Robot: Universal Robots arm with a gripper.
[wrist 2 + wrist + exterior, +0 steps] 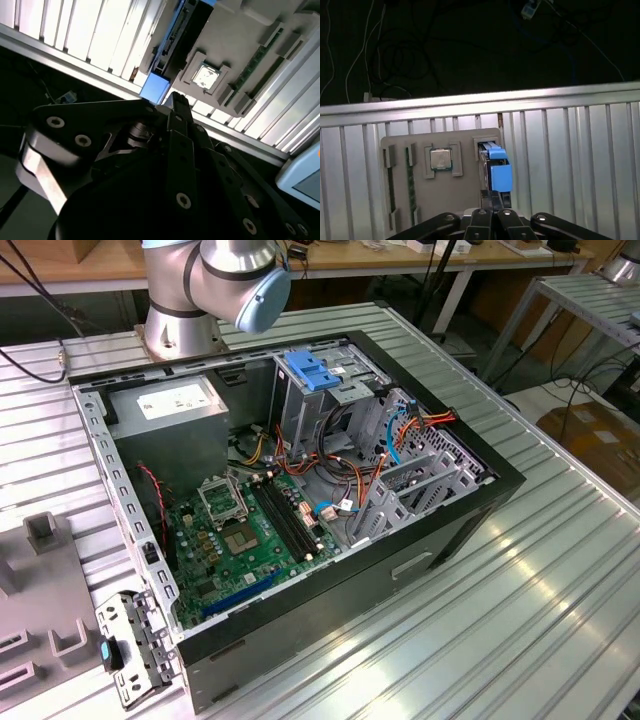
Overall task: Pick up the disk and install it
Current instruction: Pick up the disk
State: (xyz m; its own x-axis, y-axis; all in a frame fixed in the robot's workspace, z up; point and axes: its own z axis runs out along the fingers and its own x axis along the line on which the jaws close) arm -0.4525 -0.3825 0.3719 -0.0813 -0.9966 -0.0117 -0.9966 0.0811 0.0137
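Lying in the grey plastic fixture plate [465,200] in the first wrist view are a slim green memory stick [410,175] and, beside it, a square silver processor chip [441,159]. Next comes the flat dark disk [499,172] in its bright blue carrier. It stands on edge in a slot at the plate's corner, near the edge of the ribbed aluminium bench [570,165]. The black gripper [494,196] is right at the disk's blue end tab; the jaws are not clamped on it. In the exterior view, the open black computer case [460,530] lies mid-bench with its green motherboard [195,525] exposed.
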